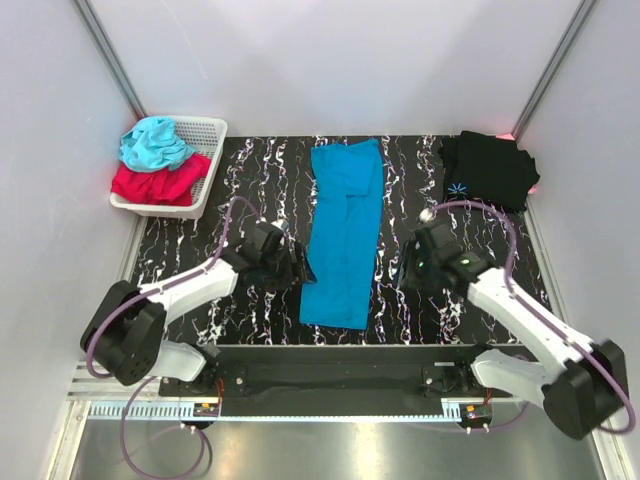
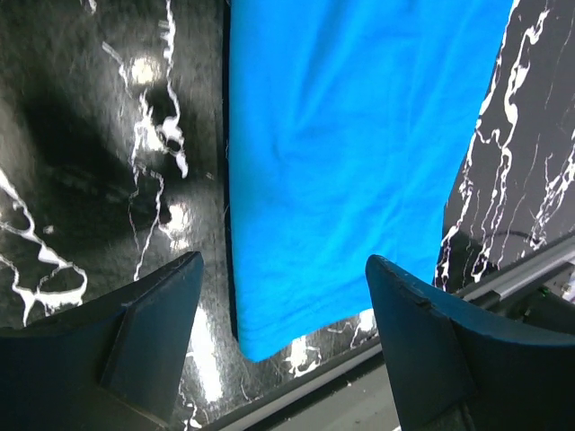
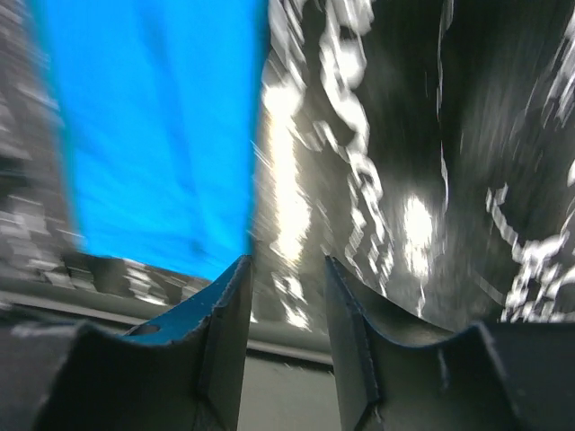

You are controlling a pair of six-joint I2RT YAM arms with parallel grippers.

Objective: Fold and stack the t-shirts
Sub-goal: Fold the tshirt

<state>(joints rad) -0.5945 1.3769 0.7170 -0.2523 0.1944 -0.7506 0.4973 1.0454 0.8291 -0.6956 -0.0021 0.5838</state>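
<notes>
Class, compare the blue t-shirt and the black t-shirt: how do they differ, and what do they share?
Shape: the blue t-shirt is a long narrow strip; the black t-shirt is a compact, squarish bundle.
Place: the blue t-shirt lies mid-table; the black t-shirt sits in the far right corner.
Markings: the blue t-shirt looks plain; the black t-shirt shows a small pale print.
Both rest on the marbled table.

Blue t-shirt [image 1: 345, 230], black t-shirt [image 1: 488, 168], white-veined black table [image 1: 405, 175]
</notes>
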